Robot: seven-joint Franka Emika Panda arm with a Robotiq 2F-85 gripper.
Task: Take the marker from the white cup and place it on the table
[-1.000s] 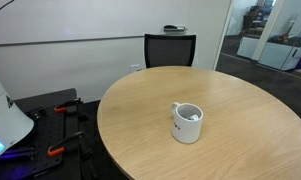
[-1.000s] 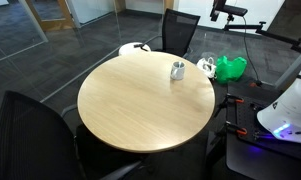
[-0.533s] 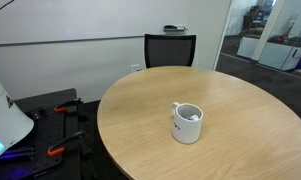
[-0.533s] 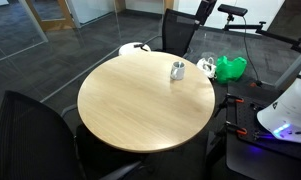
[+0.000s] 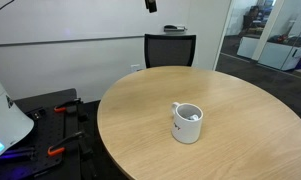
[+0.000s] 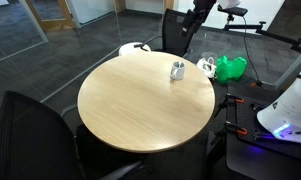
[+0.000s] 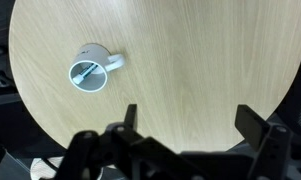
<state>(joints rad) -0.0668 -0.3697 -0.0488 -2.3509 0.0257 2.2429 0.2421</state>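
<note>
Office room, big round light-brown wood table (image 5: pixel 240 100) carrying white ceramic handled cup (image 5: pixel 187 123). Thin dark-green marker (image 7: pixel 85 72) sits inside cup, untouched. My arm has just swung in high, off to cup's side; black Robotiq gripper (image 7: pixel 185 115) spread wide, empty. Approach starting, grasp still ahead.

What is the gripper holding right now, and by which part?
Nothing. The gripper is open, well above the table, with empty space between its fingers. The marker lies inside the white cup.
</note>
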